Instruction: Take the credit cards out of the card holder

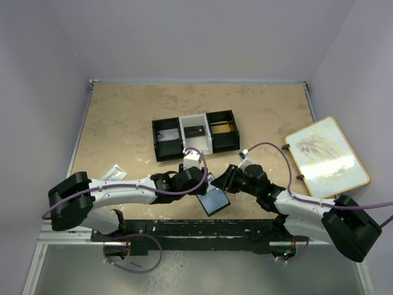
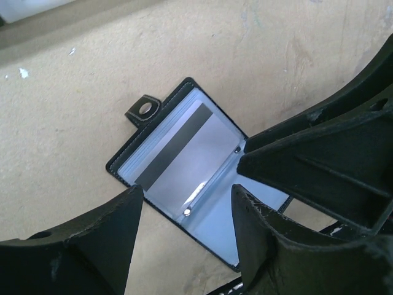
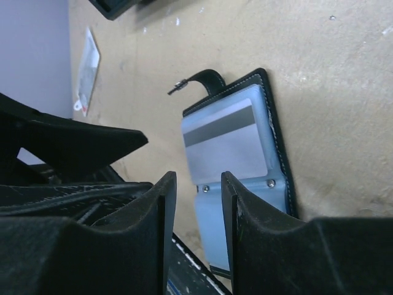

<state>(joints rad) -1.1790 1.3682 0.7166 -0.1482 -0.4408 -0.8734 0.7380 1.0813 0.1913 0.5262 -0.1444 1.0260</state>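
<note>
The black card holder [image 1: 215,201] lies open on the table near the front edge, its pale-blue sleeves [image 2: 258,212] facing up. One sleeve holds a grey credit card [image 2: 184,153] with a dark stripe [image 3: 224,144]. My left gripper [image 2: 187,196] hovers open over the holder's riveted spine, nothing between its fingers. From the other side, my right gripper [image 3: 196,184] stands open close above the holder [image 3: 276,135], and the edge of the lower sleeve shows in its gap. In the top view the two grippers [image 1: 204,184] [image 1: 222,182] nearly meet over it.
A black-and-white three-compartment tray [image 1: 166,142] stands behind, with a dark card [image 1: 196,131] in its middle and a gold one [image 1: 222,128] on the right. A white packet [image 1: 113,173] lies left. A wood-framed white board [image 1: 325,157] lies right.
</note>
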